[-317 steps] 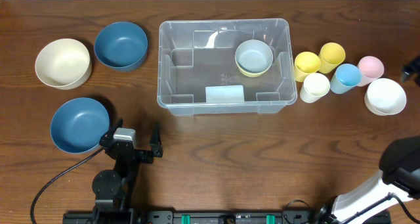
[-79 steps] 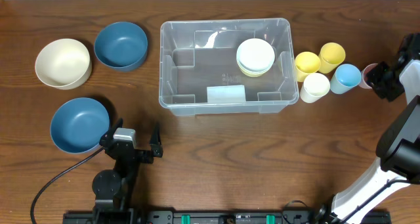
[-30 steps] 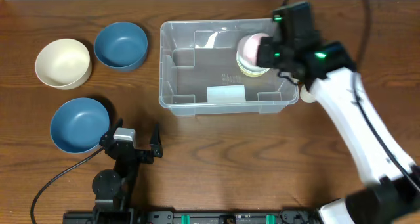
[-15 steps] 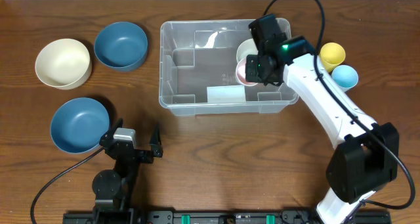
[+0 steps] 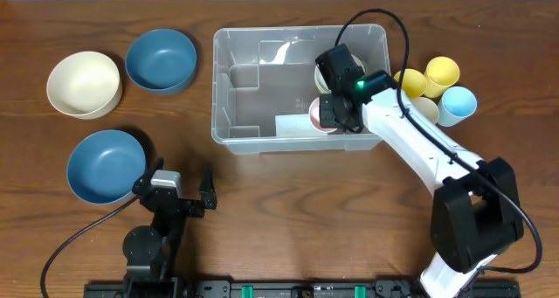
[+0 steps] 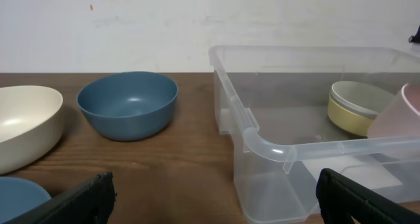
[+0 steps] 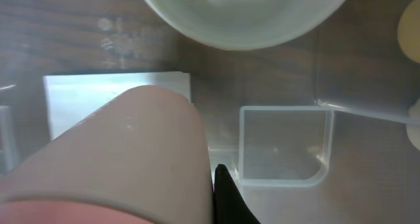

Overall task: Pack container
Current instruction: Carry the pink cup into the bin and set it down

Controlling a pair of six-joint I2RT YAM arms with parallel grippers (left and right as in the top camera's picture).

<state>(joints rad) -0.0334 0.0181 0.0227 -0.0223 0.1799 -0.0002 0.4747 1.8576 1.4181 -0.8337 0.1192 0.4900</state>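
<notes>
Toward the far edge of the worktop [image 5: 288,219], your right tool [image 5: 334,114] is clamped on a pink cup [image 5: 318,114] inside the container [image 5: 219,88]; the left tool [image 5: 181,188] sits spread apart.

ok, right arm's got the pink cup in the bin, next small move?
Probably lower the right pincer a little, then release. It holds the pink cup tilted inside the container, beside the stacked bowls, over bare floor; contact isn't visible.

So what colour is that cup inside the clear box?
Pale pink cup, clearest in right wrist view.
</notes>
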